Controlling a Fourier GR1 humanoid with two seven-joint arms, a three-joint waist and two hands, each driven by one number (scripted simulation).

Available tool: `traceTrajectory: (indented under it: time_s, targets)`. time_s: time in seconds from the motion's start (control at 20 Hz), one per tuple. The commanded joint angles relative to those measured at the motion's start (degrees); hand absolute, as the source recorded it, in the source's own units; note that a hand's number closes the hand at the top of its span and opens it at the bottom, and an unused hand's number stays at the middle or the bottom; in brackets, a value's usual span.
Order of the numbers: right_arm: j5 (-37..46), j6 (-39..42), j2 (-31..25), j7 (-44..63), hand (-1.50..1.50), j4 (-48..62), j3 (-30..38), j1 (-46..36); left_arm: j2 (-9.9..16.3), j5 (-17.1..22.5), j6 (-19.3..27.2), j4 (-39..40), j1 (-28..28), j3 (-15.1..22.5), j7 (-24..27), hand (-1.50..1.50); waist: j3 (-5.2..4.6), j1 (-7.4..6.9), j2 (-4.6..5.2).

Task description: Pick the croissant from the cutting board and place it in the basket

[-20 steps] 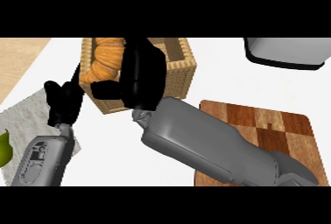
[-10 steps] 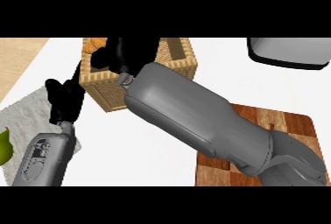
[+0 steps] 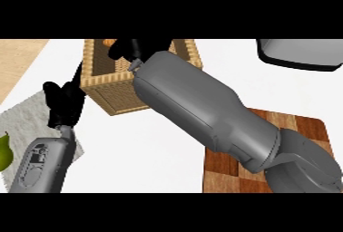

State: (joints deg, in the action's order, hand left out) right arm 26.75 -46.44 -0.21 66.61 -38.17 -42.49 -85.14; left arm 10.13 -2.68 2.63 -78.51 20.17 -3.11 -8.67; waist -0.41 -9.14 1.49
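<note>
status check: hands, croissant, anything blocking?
Right hand over basket, fingers hidden. Left hand open, resting beside basket. Croissant: sliver showing at basket's top. Cutting board bare where visible; nothing blocking.

No text, labels, brands, numbers or signs can be read anywhere here, not on the wicker basket (image 3: 110, 93) or the wooden cutting board (image 3: 295, 131).

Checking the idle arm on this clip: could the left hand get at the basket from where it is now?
Probably yes. The left hand sits open just beside the basket, nothing between them, though the right hand and its forearm already occupy the basket's opening.
</note>
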Motion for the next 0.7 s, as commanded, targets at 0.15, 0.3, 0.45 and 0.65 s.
traceTrajectory:
  time_s: [0.15, 0.3, 0.45, 0.65]
  targets:
    - [-5.82, -5.06, 0.20, 1.90, 1.50, 3.17, -2.14, 1.56, -0.14, 0.07, 0.96, 0.60, 1.19, -0.91, -0.46, 0.00, 0.14, 1.42, 0.28]
    - [-8.74, -5.64, 0.20, 2.18, 1.50, 3.43, -2.22, 1.11, 0.16, 1.00, -0.21, -1.45, -1.11, -0.88, -0.60, 0.00, 0.17, 1.17, -0.05]
    - [-11.59, -8.70, 0.21, -2.65, 1.50, 3.51, -2.18, 3.75, 0.04, 0.21, 0.49, -1.68, -1.38, -0.61, -0.84, 0.00, 0.22, 1.78, 0.16]
    - [-3.64, 10.86, 0.21, -4.90, 1.50, 11.36, -14.72, -1.33, 0.67, -0.12, 0.65, -1.04, -1.52, -1.07, -0.73, 0.00, -0.30, 2.33, -0.53]
